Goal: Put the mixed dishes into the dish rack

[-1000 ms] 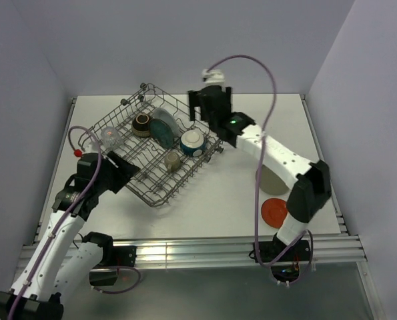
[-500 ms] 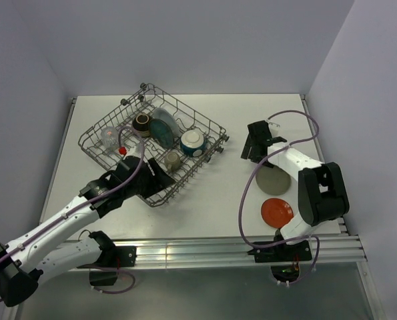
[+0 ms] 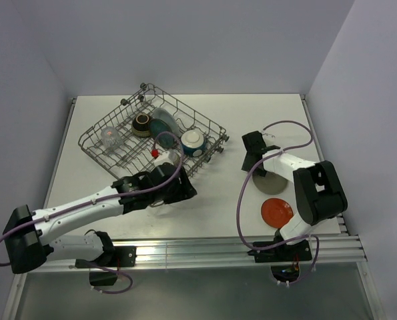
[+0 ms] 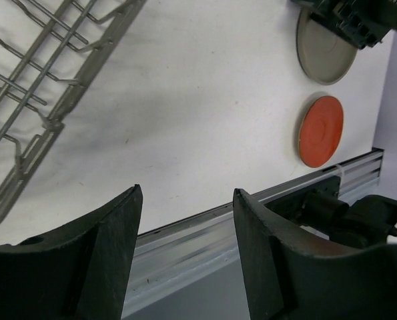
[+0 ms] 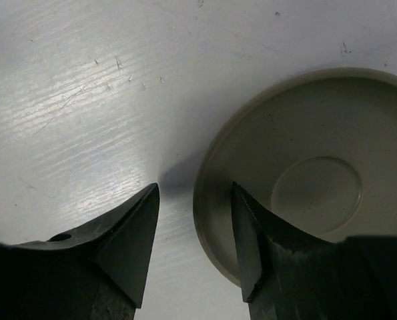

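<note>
R hand (image 5: 193, 189) half-open astride plate (image 5: 318, 190) (rim between)

Soft, even, cool light fills the top view: the white table top (image 3: 265, 120) is bright, shadows under the arms are faint, and the ribbed aluminium rail (image 3: 185, 248) at the near edge glints. In the left wrist view a broad blurred shadow lies beside the grey metal wire dish rack (image 4: 79, 80). The round red-orange saucer (image 4: 320, 131) is sharp, while the left gripper's fingers (image 4: 111, 260) are dark and soft. The right wrist view has a white sheen left of centre (scratches show in it). There the round pale greyish plate (image 5: 305, 193) casts a narrow rim shadow, and the right gripper's fingers (image 5: 128, 247) are out of focus.
</note>
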You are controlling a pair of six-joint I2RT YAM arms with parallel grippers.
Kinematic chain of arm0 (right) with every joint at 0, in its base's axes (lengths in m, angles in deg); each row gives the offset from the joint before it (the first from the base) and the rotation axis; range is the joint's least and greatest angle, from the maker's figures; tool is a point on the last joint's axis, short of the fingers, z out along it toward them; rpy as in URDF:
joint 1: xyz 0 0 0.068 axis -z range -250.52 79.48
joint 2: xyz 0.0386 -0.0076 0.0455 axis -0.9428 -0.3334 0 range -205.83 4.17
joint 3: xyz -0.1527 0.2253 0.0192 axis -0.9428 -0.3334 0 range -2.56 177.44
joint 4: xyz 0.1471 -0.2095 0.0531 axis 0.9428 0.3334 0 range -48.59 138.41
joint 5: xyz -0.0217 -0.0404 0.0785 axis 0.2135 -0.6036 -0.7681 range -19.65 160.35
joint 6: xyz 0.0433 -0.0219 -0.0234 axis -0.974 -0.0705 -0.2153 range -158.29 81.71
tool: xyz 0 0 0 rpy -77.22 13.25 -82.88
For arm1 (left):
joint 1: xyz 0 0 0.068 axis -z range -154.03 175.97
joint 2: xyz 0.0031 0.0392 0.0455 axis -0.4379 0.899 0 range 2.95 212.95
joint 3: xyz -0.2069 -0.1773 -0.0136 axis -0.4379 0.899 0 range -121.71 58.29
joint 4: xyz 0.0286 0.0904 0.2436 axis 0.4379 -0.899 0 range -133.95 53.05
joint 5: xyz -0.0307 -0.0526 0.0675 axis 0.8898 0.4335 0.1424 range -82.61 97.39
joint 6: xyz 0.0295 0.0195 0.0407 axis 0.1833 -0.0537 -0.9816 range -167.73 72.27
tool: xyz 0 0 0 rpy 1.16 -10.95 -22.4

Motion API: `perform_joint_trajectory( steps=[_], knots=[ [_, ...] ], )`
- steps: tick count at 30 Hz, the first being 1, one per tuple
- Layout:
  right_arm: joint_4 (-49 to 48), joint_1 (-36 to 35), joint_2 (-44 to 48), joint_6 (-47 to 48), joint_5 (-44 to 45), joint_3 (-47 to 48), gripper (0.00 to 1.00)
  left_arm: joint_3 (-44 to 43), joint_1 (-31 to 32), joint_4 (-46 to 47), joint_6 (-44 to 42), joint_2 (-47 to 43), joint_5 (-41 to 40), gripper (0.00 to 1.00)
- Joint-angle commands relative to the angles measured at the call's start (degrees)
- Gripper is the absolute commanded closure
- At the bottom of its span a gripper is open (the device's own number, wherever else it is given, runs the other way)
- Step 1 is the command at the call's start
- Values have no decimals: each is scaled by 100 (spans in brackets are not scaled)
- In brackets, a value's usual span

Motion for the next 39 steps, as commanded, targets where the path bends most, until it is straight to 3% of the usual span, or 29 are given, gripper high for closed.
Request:
perform_joint_trajectory(
  steps=[1,2,3,4,6,8,18,25,32,39],
  knots=[
    [36,-76,-154,-153,-40,62,47,-413,281,228,-4,300,-423,38],
    [37,-85,-181,-179,-40,71,51,-501,326,246,-39,362,-468,38],
    [37,-76,-173,-171,-57,45,70,-528,413,290,-92,433,-494,39],
    [11,-76,-155,-188,-66,27,80,-563,449,360,-144,581,-555,39],
    [10,-76,-67,-197,-84,10,93,-677,554,439,-355,740,-626,40],
    [45,-76,-15,-206,-101,36,100,-782,642,562,-566,986,-809,39],
    [37,-102,758,-443,-1006,-52,100,-651,730,2143,-1287,1839,-1030,39],
    [28,-111,1181,-706,-1709,-26,100,-1020,836,2662,-1586,2770,-1303,39],
    [-165,-234,1172,-926,-2052,-140,100,-1055,880,3707,-1797,3140,-1023,39],
    [-288,-480,1225,-1163,-2132,-166,100,-1336,897,4017,-1868,3544,-697,37]
  ],
)
